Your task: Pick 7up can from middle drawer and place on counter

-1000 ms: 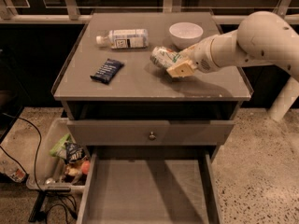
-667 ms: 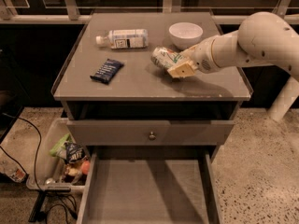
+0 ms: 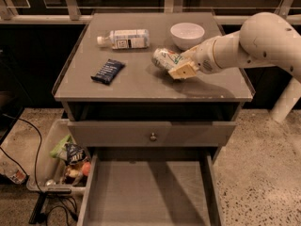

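I am looking down at the worktop (image 3: 141, 86) from far away. My hand (image 3: 178, 64) is hanging over its right side, just in front of the white bowl (image 3: 187, 33). The hand is letting go of the 7up can (image 3: 163, 59). One tan finger pad (image 3: 181, 71) is near the can's near end.

The can is lying tipped over on its side, not standing up. I think that is because the hand grabbed it from the side. It is sitting low over the worktop and making a dark shadow under it. I cannot tell if it is touching the top or floating just above.

The middle drawer (image 3: 146, 197) is hanging open below, and nothing is showing on its flat bottom. The drawer front (image 3: 151, 133) above it is shut. So the picking part is looking done to me, and the putting down part is what I am doing now.

The spot seems good. The plastic bottle (image 3: 124, 38) and the dark packet (image 3: 108, 71) are lying well apart to the left. The bowl is close, so I am thinking I should let go gently. A can on its side could roll, maybe into the bowl or toward the front edge.
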You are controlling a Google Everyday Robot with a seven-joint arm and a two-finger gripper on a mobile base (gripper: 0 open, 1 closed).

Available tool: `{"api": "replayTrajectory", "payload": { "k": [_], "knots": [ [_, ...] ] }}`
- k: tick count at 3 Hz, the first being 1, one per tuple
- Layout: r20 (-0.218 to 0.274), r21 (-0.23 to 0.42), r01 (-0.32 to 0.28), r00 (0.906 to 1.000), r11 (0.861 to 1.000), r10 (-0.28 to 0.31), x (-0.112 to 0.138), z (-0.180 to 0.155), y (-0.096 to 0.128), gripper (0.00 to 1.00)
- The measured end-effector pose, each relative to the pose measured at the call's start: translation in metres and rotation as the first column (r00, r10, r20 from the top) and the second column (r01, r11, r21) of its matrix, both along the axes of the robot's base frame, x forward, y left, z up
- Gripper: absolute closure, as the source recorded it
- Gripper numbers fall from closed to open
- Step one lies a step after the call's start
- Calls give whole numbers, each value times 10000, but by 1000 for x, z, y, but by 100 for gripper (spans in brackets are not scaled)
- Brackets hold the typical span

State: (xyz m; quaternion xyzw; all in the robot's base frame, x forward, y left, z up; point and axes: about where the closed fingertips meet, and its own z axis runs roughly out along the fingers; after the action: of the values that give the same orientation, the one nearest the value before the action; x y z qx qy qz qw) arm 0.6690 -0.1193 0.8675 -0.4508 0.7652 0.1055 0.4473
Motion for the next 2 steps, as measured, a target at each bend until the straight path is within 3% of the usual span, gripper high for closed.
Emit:
{"api": "replayTrajectory", "payload": {
  "k": [1,2],
  "knots": [
    [0,0,-1,10000,10000,1,0,0,0,11],
    [-1,0,-2,10000,10000,2,0,0,0,0]
  ]
}}
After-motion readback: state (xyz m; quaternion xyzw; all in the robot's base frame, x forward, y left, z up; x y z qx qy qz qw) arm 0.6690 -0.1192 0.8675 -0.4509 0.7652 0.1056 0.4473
